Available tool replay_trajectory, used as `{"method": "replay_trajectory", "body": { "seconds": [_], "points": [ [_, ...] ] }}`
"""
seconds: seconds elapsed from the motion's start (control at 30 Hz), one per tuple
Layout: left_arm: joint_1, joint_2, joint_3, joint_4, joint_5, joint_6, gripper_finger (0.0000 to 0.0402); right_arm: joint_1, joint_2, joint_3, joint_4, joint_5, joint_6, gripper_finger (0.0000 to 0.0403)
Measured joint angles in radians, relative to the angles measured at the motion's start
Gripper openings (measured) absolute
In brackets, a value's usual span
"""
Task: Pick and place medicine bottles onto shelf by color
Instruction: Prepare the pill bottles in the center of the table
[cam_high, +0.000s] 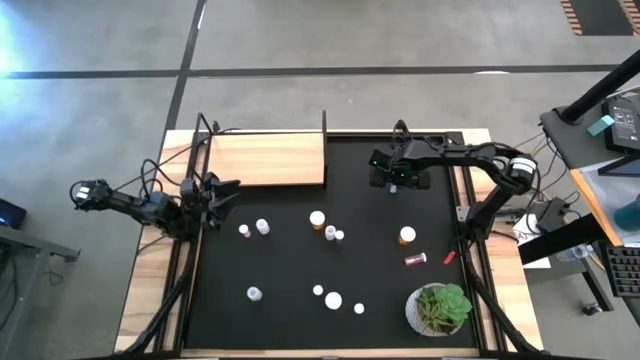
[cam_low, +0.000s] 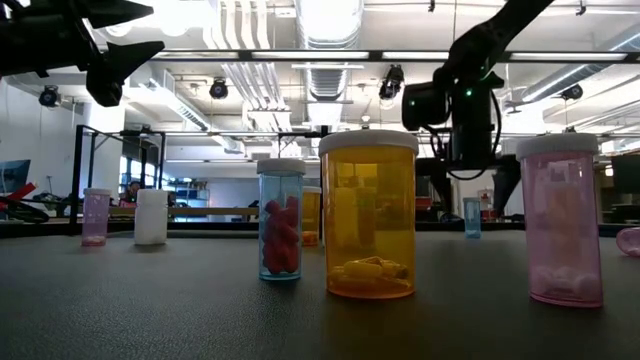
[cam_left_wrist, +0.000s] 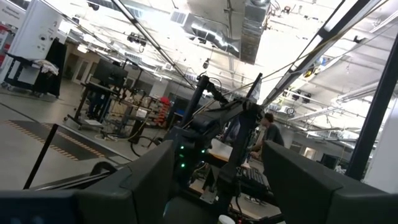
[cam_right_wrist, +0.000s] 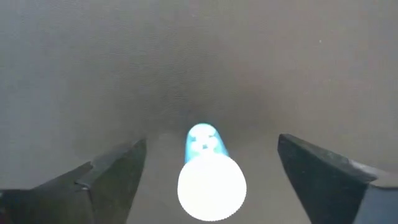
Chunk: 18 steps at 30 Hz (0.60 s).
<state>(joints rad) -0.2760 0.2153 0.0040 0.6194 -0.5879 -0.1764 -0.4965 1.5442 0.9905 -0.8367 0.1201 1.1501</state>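
From above, the right gripper (cam_high: 393, 186) hovers just right of the shelf (cam_high: 266, 159); the left gripper (cam_high: 226, 197) waits below the shelf's left end, jaws spread. Right wrist view: spread jaws flank a blue bottle (cam_right_wrist: 210, 175), untouched.

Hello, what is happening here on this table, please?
The right gripper hangs open directly above a small bluish white-capped bottle at the mat's far side, apparently about to grasp it. The left gripper waits open at the mat's left edge, beside the bare wooden shelf. Other bottles stand scattered on the black mat.
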Motion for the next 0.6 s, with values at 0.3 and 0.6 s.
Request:
{"method": "replay_trajectory", "body": {
  "seconds": [0.3, 0.6],
  "points": [
    [0.000, 0.000, 0.000, 0.000, 0.000, 0.000, 0.0228, 0.000, 0.002, 0.005, 0.017, -0.001, -0.002, 0.0217],
    [0.000, 0.000, 0.000, 0.000, 0.000, 0.000, 0.0228, 0.001, 0.002, 0.005, 0.017, -0.019, 0.000, 0.0115]
  ]
}}
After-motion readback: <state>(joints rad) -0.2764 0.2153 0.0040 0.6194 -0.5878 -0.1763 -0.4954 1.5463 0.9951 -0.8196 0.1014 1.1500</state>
